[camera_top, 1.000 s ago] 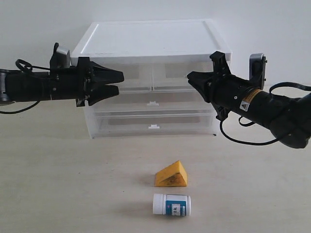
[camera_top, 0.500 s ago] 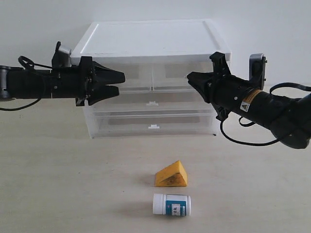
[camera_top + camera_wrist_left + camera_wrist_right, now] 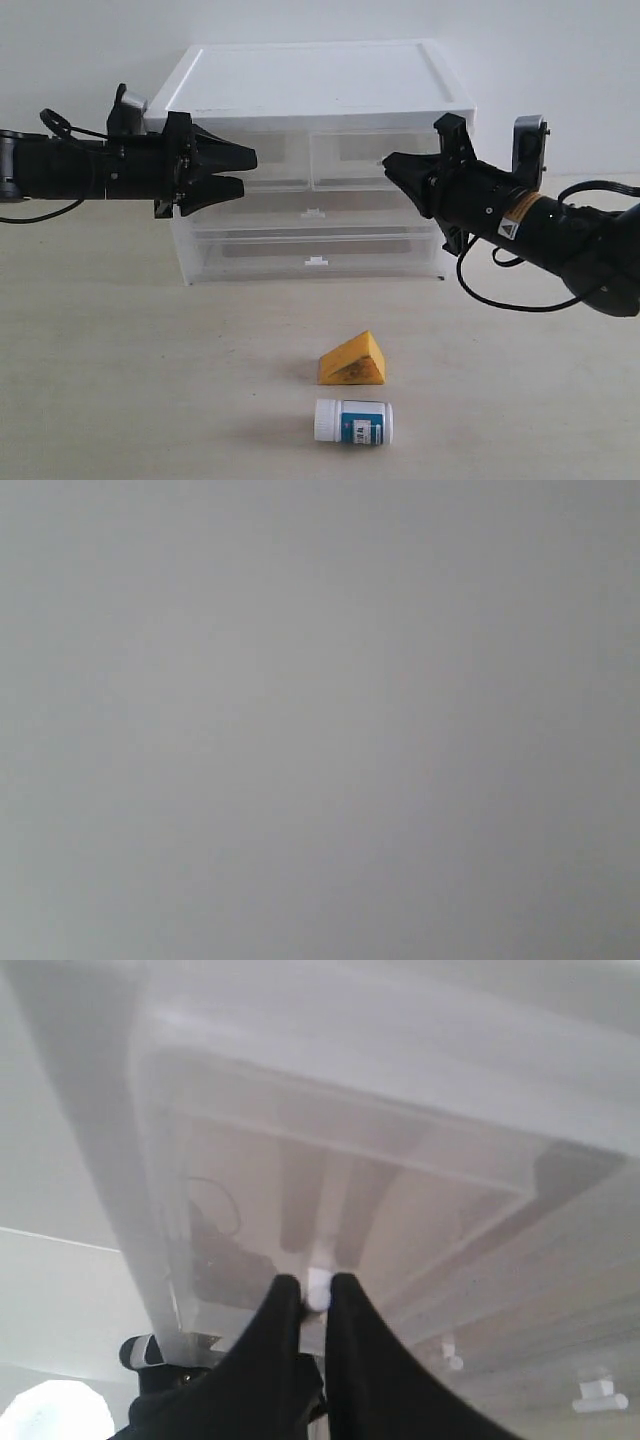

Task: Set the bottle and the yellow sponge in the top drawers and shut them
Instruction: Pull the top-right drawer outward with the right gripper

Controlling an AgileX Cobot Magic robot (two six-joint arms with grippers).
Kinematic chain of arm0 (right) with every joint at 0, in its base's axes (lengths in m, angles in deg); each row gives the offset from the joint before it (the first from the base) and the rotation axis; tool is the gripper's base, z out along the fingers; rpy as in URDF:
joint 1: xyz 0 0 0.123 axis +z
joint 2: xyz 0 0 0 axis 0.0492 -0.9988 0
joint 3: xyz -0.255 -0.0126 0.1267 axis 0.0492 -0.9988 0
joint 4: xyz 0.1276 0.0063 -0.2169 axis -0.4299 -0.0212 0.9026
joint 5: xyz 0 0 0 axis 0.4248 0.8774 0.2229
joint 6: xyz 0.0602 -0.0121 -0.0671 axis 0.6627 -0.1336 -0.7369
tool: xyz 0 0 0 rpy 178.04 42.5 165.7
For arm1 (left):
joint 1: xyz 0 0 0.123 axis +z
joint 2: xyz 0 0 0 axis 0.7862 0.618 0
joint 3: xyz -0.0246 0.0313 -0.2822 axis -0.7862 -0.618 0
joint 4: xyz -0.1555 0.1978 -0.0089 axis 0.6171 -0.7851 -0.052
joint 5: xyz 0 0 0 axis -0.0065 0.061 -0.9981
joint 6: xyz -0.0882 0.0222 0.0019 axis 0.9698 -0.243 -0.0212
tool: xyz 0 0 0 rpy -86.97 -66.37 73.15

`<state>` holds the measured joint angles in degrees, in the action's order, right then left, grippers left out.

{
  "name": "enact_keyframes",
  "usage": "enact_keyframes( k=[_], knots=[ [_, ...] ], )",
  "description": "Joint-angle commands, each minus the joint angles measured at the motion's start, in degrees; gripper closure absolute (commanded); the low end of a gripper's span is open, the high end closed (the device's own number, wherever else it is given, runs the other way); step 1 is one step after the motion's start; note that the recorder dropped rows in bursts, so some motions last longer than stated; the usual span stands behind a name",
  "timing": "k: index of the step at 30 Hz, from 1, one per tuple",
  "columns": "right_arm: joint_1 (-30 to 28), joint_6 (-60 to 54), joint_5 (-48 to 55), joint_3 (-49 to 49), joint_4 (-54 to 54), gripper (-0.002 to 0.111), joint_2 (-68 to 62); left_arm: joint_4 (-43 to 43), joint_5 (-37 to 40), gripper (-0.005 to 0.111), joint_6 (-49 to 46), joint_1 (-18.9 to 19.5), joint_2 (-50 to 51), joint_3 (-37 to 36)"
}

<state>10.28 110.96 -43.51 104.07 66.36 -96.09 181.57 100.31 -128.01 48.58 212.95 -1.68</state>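
Observation:
The bottle [image 3: 353,421] lies on its side on the table near the front, and the yellow sponge [image 3: 352,361] sits just behind it. Both top drawers are in the white-topped chest [image 3: 310,75]. My right gripper [image 3: 388,165] is at the right top drawer [image 3: 375,150]. In the right wrist view this gripper [image 3: 317,1290] is shut on the drawer's small white clip handle [image 3: 318,1288]. My left gripper [image 3: 247,170] is held in front of the left top drawer [image 3: 275,150] with its fingers apart. The left wrist view is blank grey.
Two full-width drawers with white handles [image 3: 314,213] [image 3: 317,261] sit below the top ones. The chest stands against the back wall. The tan table [image 3: 150,380] stretches in front of it.
My right gripper has drawn back slightly from the chest, and the right top drawer's front has come out a little with it. The left arm has barely shifted.

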Motion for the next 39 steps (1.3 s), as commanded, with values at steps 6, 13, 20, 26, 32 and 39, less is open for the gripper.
enact_keyframes(
  k=[6, 13, 20, 26, 32, 39],
  knots=[
    [0.07, -2.26, -7.75, -5.83, 1.50, 0.108, 0.89, 0.50, -9.12, 0.049, -1.04, 0.31, 0.12, 0.80],
    [0.07, -3.26, -7.75, -10.38, 1.72, 0.108, 1.36, -0.70, -9.21, 0.049, -1.04, 0.42, 0.12, 0.80],
    [0.07, -5.58, -7.75, -14.87, 4.02, 0.108, 7.48, -1.66, -10.55, 0.049, -1.04, 0.42, 0.12, 0.80],
    [0.07, -7.57, -7.75, -19.53, 3.77, 0.108, 12.10, -1.78, -10.55, 0.049, -1.04, 0.42, 0.12, 0.80],
    [0.07, -9.04, -7.75, -21.84, 4.45, 0.108, 13.04, -1.78, -10.55, 0.049, -1.04, 0.42, 0.12, 0.80],
    [0.07, -8.99, -7.75, -21.84, 5.63, 0.108, 13.04, -2.03, -10.55, 0.049, -1.04, 0.42, 0.12, 0.80]
  ],
)
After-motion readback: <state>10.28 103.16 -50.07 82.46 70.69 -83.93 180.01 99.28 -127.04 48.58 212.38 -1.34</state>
